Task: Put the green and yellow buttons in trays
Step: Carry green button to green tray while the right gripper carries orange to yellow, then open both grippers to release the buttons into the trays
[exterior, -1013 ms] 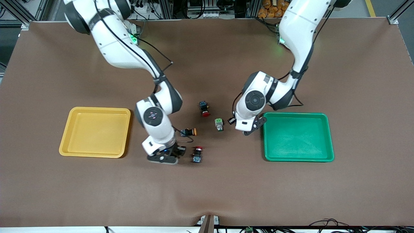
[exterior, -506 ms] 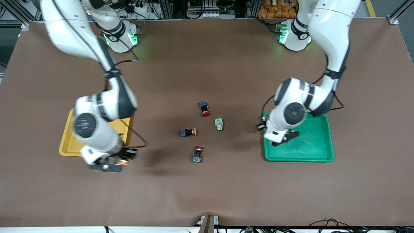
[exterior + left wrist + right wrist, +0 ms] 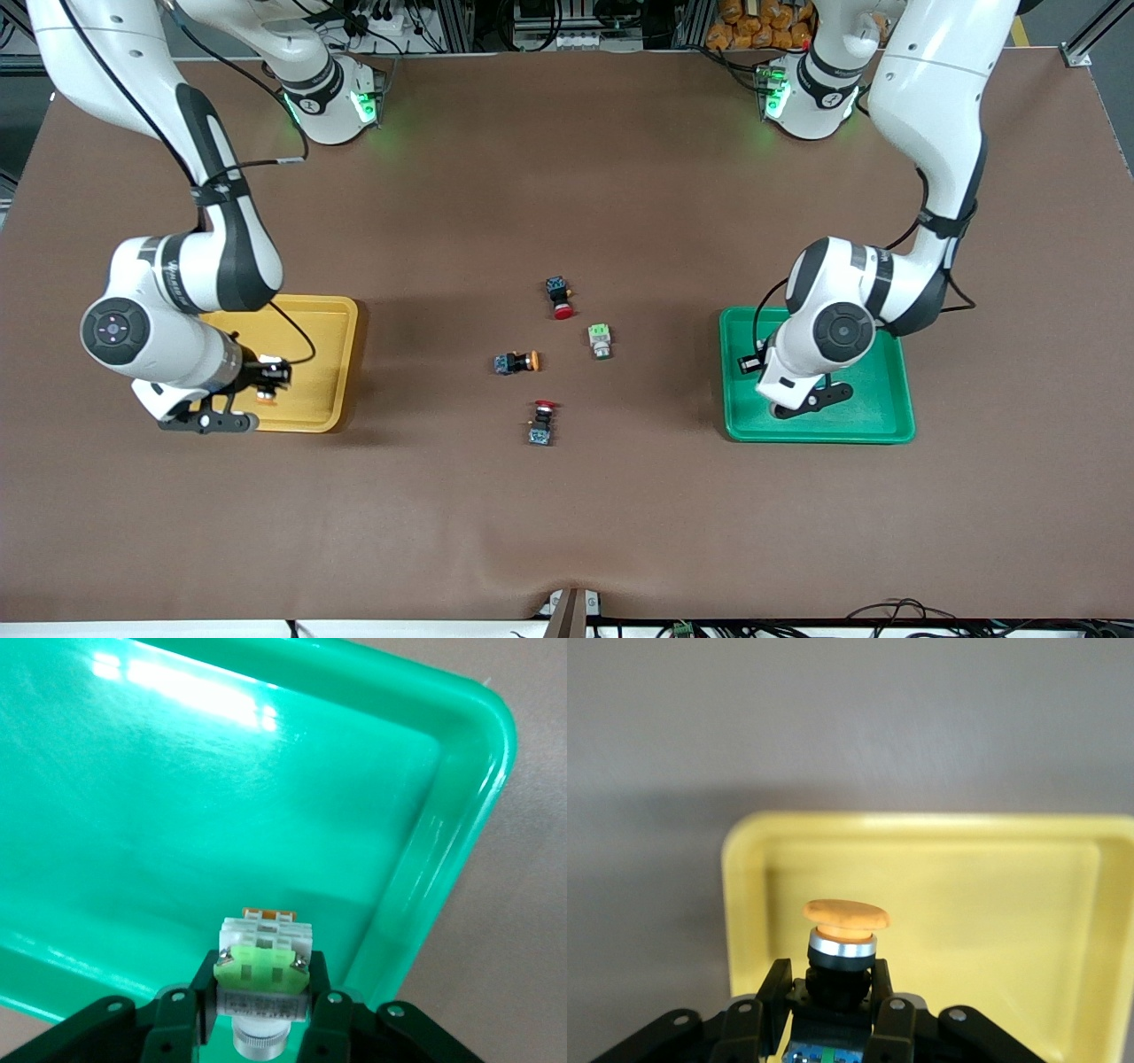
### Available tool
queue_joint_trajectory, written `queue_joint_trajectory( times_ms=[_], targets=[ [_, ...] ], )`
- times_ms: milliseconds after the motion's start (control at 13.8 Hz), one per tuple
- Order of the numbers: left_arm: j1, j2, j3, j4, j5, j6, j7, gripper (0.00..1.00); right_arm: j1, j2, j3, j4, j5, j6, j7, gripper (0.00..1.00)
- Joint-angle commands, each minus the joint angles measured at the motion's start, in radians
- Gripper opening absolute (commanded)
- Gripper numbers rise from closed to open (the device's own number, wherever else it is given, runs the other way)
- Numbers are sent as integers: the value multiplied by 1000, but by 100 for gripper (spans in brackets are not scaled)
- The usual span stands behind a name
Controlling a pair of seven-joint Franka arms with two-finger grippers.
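My right gripper [image 3: 266,379] hangs over the yellow tray [image 3: 332,354], at the edge nearer the front camera. It is shut on a black yellow-capped button [image 3: 843,939], cap pointing out over the tray floor [image 3: 992,904]. My left gripper [image 3: 749,361] is over the green tray [image 3: 868,425], by the rim toward the table's middle. It is shut on a grey and lime-green button [image 3: 263,967] just above the tray floor [image 3: 177,815]. A second yellow button [image 3: 516,361] and a second green button [image 3: 601,340] lie on the mat between the trays.
Two red-capped black switches lie on the brown mat: one [image 3: 560,298] farther from the front camera than the loose buttons, one [image 3: 541,422] nearer. Both trays hold nothing on their floors.
Both arms swung out from the table's middle: the right with its yellow button to over the yellow tray, the left with its green button to over the green tray.
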Motion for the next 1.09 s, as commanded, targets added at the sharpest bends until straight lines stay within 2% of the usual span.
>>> queue_joint_trajectory(
  times_ms=[0, 72, 217, 289, 434, 868, 1013],
  targets=[
    [6, 19, -5, -1, 46, 28, 0, 6, 39, -47, 32, -41, 0, -36, 7, 100],
    [13, 25, -5, 1, 48, 32, 0, 9, 66, -44, 32, -27, 12, -36, 8, 100],
    [16, 31, -5, 2, 48, 39, 0, 28, 109, -36, 32, 10, 84, -40, 68, 100],
    [16, 33, -5, 2, 48, 44, -1, 45, 125, -21, 32, 32, 143, -39, 105, 100],
    [16, 33, -5, 5, 37, 48, -3, 100, 155, 25, 32, 71, 290, -34, 186, 100],
    [-3, 4, -14, 12, 34, 45, -18, 100, 275, 114, 30, 163, 305, -27, 595, 100],
    [3, -10, -51, 19, 27, 44, -21, 100, 303, 143, 30, 186, 310, -22, 694, 100]
  ],
)
